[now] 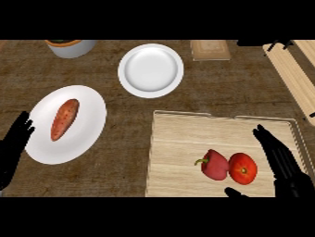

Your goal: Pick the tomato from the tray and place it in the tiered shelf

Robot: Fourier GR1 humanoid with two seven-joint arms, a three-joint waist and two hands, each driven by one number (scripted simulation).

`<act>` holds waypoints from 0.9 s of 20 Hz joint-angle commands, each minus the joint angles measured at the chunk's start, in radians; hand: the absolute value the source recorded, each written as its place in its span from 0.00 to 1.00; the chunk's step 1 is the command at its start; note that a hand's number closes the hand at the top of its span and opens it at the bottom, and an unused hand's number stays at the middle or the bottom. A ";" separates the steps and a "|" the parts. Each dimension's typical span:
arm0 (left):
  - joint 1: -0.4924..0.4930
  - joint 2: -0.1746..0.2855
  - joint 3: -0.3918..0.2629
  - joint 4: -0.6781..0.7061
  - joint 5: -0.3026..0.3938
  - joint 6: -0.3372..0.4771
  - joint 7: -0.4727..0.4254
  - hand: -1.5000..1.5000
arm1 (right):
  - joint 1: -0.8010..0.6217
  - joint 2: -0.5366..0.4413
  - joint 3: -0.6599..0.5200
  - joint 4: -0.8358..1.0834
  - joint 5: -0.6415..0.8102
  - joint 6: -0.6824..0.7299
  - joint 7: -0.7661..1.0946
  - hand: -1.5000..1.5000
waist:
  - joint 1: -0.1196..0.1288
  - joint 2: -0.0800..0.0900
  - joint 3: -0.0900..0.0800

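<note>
While the round tomato [243, 168] sits stem-dimple up, the right hand [285, 169] hovers beside it, fingers straight. The left hand [8, 144] is spread.

I'm only getting part of the tiered shelf [304, 69] here, it's running off the view's right edge, and something black by its far end is looking too dark for me to make out. The grey pot [71, 47] and a small wooden board [210, 50] are both getting cropped along the top, so I'm not telling what's in the pot. The tray [177, 152] is losing its near edge at the bottom, and my right hand [281, 158] is covering a stretch of its right wall. My left hand [6, 149] is getting clipped by the left edge.
</note>
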 commanded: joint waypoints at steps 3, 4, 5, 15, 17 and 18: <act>-0.029 0.010 0.002 0.014 -0.015 -0.016 -0.010 0.50 | 0.012 -0.095 0.028 -0.137 0.163 0.359 0.290 0.00 | 0.024 0.010 -0.001; -0.022 -0.010 -0.006 0.012 -0.006 -0.009 0.002 0.50 | 0.043 -0.127 0.058 -0.147 0.168 0.416 0.303 0.00 | 0.023 0.010 -0.001; -0.028 -0.016 -0.012 0.006 -0.014 0.001 0.006 0.50 | 0.072 -0.133 0.101 -0.146 0.198 0.456 0.328 0.00 | 0.020 0.009 0.000; -0.054 -0.004 0.020 0.030 0.001 -0.059 0.020 0.50 | -0.156 -0.026 0.159 -0.245 0.179 1.015 0.650 0.00 | 0.046 0.013 0.005; -0.075 -0.032 -0.001 0.000 -0.028 -0.021 0.061 0.50 | -0.198 0.030 0.137 -0.177 0.171 1.017 0.625 0.00 | 0.045 0.013 0.006; -0.086 -0.018 0.013 0.029 -0.031 -0.041 0.027 0.50 | -0.230 0.056 0.125 -0.177 0.141 1.072 0.643 0.00 | 0.047 0.014 0.006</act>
